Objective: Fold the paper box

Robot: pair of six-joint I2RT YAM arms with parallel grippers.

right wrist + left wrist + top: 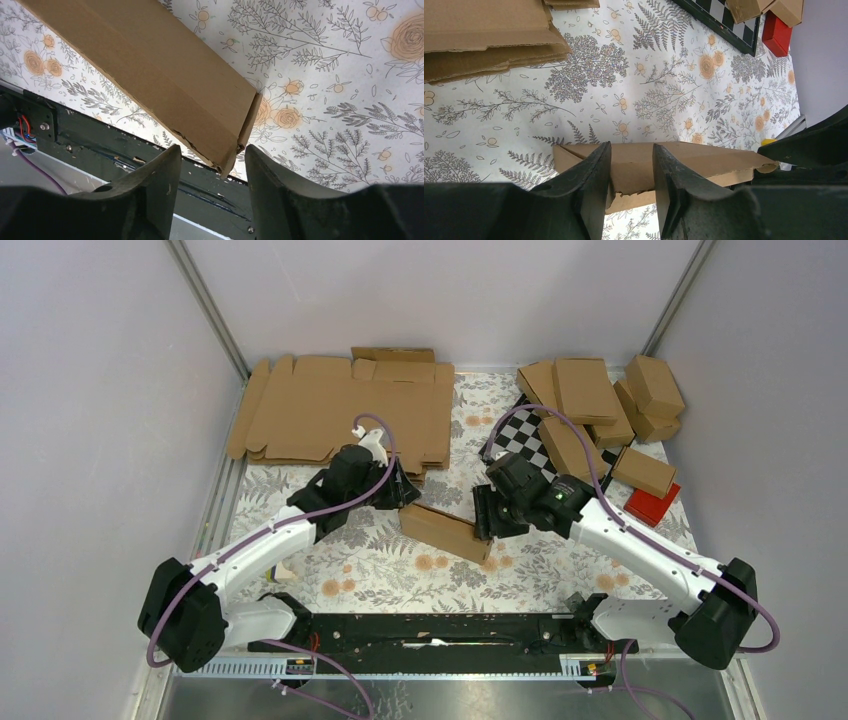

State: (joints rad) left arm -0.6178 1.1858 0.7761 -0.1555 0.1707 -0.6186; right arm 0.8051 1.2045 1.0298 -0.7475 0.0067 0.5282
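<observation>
The scene is lit brightly and evenly from above; only soft shadows are cast, and the wrist views' near foregrounds are rendered dark and slightly blurred.

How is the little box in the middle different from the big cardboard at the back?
The box is folded up into a slim, long carton, while the sheets lie flat and unfolded with their flaps spread. The box is much smaller than the sheets. The box is a single one in the middle, while the sheets are stacked at the back left. Both are plain brown cardboard.
</observation>
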